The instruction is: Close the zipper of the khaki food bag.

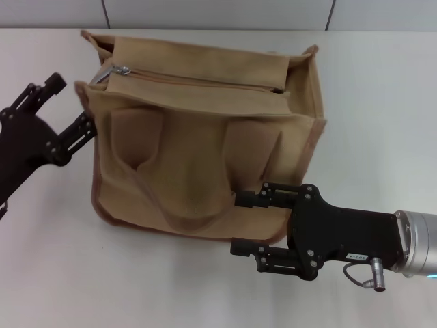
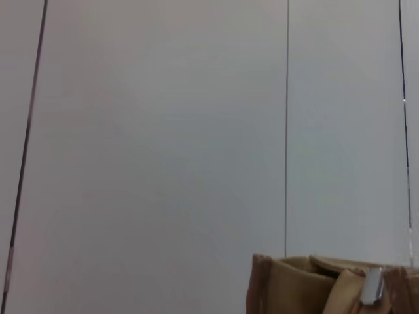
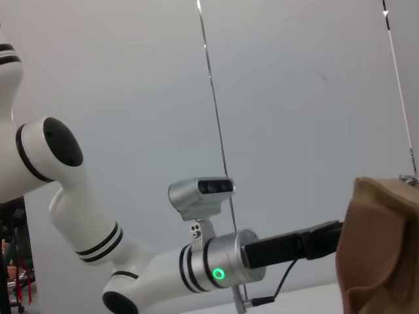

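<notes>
The khaki food bag stands in the middle of the white table, its handle hanging down the front. The zipper runs along its top, with the silver slider at the left end. My left gripper is open at the bag's upper left corner, its lower finger against the bag's left side. My right gripper is open at the bag's lower front right, with the bag's bottom edge between its fingers. The left wrist view shows the bag's top and the silver pull tab. The right wrist view shows a bag corner.
The white table spreads out on all sides of the bag. A grey panelled wall stands behind it. In the right wrist view my left arm reaches towards the bag.
</notes>
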`<state>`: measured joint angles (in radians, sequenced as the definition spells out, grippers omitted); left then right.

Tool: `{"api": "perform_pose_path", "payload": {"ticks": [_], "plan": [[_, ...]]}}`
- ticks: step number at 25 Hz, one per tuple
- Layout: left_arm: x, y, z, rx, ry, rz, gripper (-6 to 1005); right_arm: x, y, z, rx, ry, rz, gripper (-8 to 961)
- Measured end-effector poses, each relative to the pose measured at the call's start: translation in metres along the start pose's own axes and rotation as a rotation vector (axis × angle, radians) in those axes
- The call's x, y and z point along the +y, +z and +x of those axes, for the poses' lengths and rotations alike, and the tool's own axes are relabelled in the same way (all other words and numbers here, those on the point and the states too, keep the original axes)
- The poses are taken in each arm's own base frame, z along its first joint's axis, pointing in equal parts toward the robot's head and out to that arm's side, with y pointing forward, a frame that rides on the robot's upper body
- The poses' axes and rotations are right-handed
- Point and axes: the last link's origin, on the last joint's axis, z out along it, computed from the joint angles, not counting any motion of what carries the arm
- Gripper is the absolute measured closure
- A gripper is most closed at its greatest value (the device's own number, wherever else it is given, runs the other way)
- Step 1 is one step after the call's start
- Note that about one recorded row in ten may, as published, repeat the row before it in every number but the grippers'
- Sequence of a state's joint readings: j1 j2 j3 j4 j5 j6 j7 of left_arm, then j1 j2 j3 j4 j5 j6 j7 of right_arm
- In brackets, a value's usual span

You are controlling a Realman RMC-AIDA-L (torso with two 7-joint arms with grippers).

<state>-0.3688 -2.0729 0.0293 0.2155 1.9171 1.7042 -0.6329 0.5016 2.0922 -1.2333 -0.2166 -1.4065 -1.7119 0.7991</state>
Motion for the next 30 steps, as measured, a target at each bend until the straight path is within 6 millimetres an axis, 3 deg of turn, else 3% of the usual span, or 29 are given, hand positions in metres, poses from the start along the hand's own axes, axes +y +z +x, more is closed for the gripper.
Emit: {"api": "perform_pose_path", "payload": {"ticks": [11, 30], "plan": [[-0.0047, 0.0057, 0.0043, 0.047, -0.011, 0.048, 303, -0.0004, -0.0007, 0.0019, 0.003, 0.01, 0.014, 378], [0.0051, 0.0077, 0.0062, 0.104, -0.047, 0.037, 324, 0.0004, -0.0012, 0.0036, 0.002, 0.02, 0.022, 394]]}}
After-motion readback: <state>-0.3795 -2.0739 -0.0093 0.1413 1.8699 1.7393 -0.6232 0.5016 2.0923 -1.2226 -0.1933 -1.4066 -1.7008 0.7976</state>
